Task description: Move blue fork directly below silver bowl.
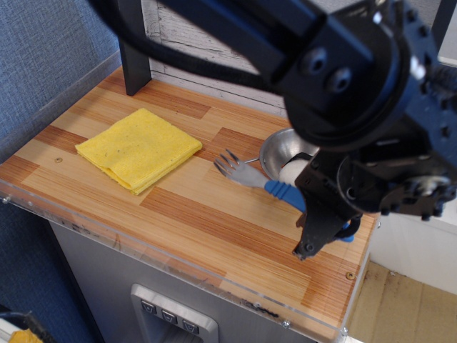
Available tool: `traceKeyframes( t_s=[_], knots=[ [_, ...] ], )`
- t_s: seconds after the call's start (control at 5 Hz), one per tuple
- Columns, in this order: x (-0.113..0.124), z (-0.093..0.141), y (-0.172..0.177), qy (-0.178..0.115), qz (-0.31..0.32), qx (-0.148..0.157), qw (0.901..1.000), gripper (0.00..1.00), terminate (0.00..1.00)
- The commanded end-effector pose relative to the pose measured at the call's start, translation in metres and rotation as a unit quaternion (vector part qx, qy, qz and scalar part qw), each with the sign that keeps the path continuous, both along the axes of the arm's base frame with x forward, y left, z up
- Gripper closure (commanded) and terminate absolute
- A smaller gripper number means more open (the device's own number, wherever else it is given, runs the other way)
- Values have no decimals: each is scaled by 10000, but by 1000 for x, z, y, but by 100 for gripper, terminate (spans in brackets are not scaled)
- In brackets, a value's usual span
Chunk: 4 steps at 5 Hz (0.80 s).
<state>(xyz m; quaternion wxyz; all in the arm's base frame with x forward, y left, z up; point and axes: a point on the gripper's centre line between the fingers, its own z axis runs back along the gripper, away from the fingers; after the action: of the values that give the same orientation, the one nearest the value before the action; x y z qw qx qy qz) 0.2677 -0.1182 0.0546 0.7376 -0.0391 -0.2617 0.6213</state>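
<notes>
The blue fork (265,183) lies nearly level in front of the silver bowl (280,146), with its silver tines pointing left and its blue handle running right into my gripper (323,220). The gripper is shut on the handle; a bit of blue shows past it on the right. One black finger (307,244) points down toward the wooden table (214,229). I cannot tell whether the fork touches the table. The bowl stands at the back right, and my arm hides most of it. Something white (289,171) shows at the bowl's near edge.
A folded yellow cloth (139,147) lies at the left of the table. A black post (133,50) stands at the back left against the plank wall. The table's front and right edges are close to the gripper. A white unit (410,246) sits beyond the right edge.
</notes>
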Motion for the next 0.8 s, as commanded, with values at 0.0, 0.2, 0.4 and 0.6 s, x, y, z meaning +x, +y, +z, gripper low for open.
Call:
traceKeyframes(
  t_s=[0.0,0.2,0.4,0.6],
  knots=[
    [12,-23,6,108,-108,-265,9995,100,0],
    [15,-36,4,211,-211,-329,9990,100,0],
    [15,-38,2,365,-226,-698,9966,0,0],
    [18,-29,5,363,-191,-519,9978,0,0]
  ],
)
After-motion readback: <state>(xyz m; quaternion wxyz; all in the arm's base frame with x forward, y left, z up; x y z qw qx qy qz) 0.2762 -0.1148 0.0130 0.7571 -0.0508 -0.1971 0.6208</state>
